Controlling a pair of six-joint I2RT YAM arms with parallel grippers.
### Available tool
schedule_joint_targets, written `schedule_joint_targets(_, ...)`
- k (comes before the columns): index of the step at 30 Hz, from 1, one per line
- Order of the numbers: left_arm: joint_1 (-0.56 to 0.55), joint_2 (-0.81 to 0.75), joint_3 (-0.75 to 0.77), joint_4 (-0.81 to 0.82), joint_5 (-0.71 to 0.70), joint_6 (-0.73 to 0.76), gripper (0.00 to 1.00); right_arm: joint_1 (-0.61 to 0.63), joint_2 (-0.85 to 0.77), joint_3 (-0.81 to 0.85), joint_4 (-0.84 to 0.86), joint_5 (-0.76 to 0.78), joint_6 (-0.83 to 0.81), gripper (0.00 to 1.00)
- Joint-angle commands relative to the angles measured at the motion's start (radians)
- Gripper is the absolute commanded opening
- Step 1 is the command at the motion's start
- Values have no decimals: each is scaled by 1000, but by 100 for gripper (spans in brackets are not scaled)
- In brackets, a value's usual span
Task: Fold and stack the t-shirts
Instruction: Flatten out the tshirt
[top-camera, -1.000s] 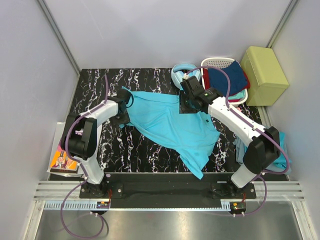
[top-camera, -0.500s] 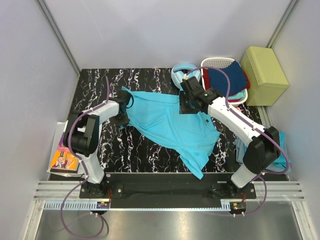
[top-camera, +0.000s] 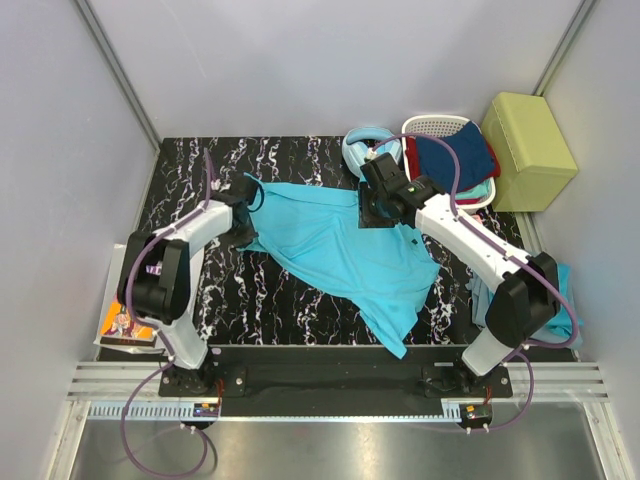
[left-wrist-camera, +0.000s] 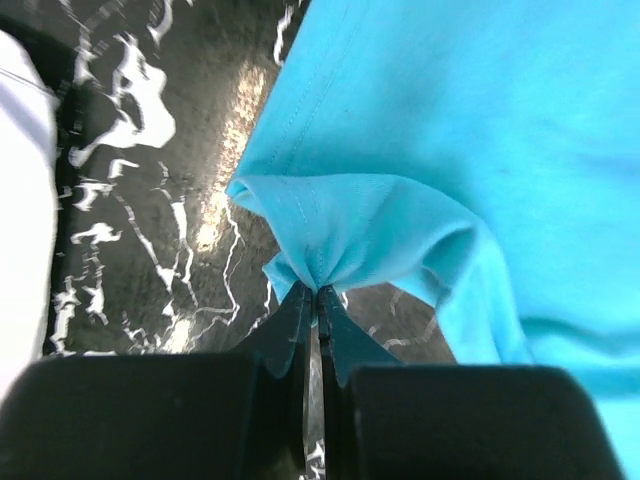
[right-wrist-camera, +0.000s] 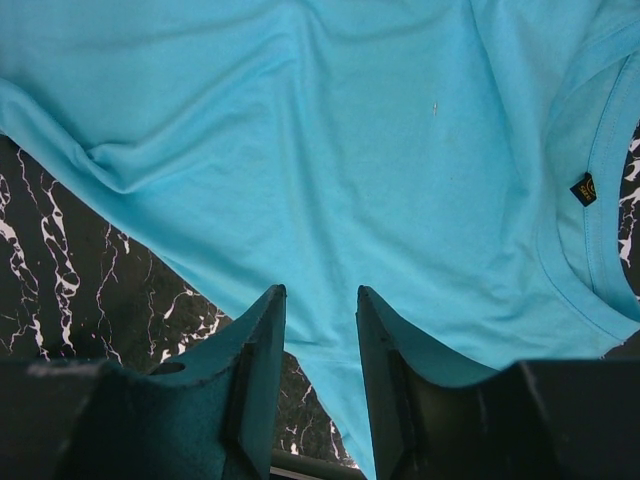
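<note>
White basket upper right holds navy and red clothes; left gripper pinches turquoise t-shirt edge, right gripper fingers spread above it.

I see a black marbled table filling the middle. At its far right lies a pale blue neck pillow, just beside a white basket holding navy cloth and red cloth. A yellow-green box sits right of the basket. A colourful picture booklet lies off the table's near left.
</note>
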Motion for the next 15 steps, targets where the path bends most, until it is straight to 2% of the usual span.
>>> schedule_joint_targets(1, 6, -105, 75, -6, -14, 13, 0, 8, 15, 15, 31, -17, -1, 42)
schedule_joint_targets(9, 7, -5, 271, -56, -65, 44, 0, 9, 26, 23, 27, -24, 2, 42)
schedule_joint_targets(15, 21, 179, 382, -58, -51, 49, 0, 9, 16, 6, 21, -21, 1, 41)
